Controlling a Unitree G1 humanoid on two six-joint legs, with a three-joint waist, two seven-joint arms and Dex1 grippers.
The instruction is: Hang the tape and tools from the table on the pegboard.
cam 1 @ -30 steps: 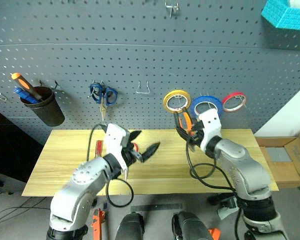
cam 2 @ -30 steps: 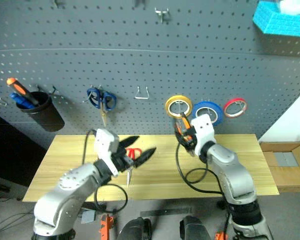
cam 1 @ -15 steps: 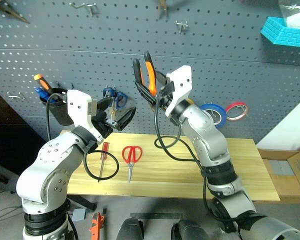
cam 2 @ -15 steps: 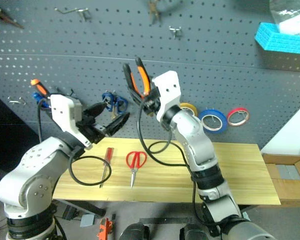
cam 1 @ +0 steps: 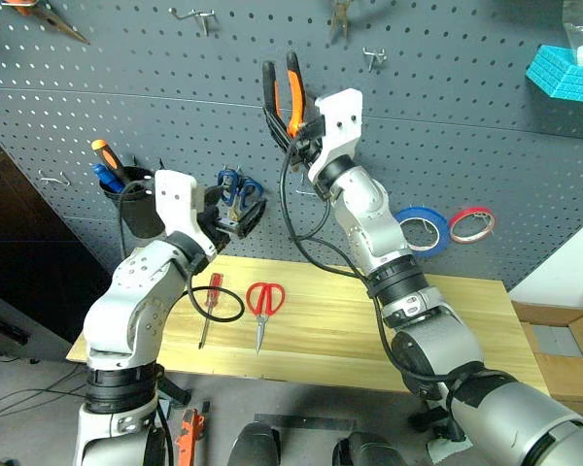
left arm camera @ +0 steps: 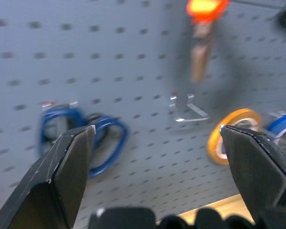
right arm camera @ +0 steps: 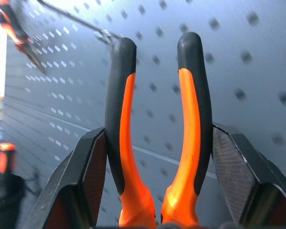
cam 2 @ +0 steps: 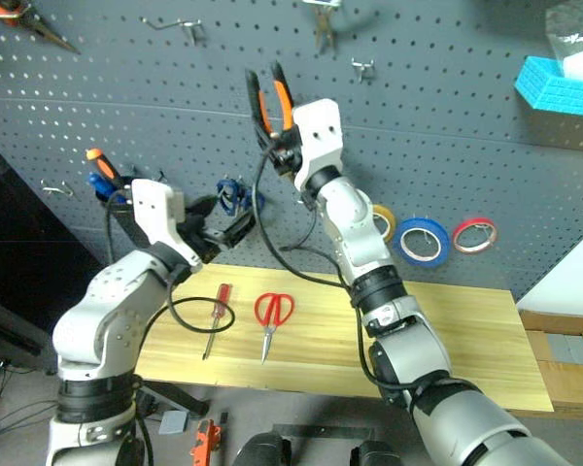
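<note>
We are holding the pliers point(cam 1: 280, 102) up in the right gripper point(cam 1: 293, 146), high in the middle of the frame, against the pegboard point(cam 1: 466, 136). Its fingers point(right arm camera: 88, 176) are pinching the pliers low down, near the joint, with the two orange-and-black handles pointing upward and standing apart. We are judging them heavy for their size, stiff, and top-heavy in this hold; the rubbery sleeves should not slip. Holding near the joint leaves the handle gap free to drop over a hook, such as the one point(cam 1: 373, 58) to the upper right.

The left gripper point(cam 1: 235, 216) is hanging empty at centre left, fingers point(left arm camera: 62, 167) spread wide, in front of the blue scissors point(cam 1: 231, 186).

On the counter point(cam 1: 466, 330), lower centre, the red scissors point(cam 1: 262, 306) and the screwdriver point(cam 1: 209, 303) are lying flat, just beside each other. Both look light and rigid; we would be taking the scissors by their loops and the screwdriver by its handle, which may roll. The tape point(cam 1: 418, 225) is already hanging at centre right, beside a red roll point(cam 1: 471, 223).

At the far left a black cup point(cam 1: 141, 209) is hanging on the pegboard, holding an orange-handled and a blue-handled screwdriver. A blue basket point(cam 1: 568, 73) is sitting at the upper right; we cannot make out its contents.
</note>
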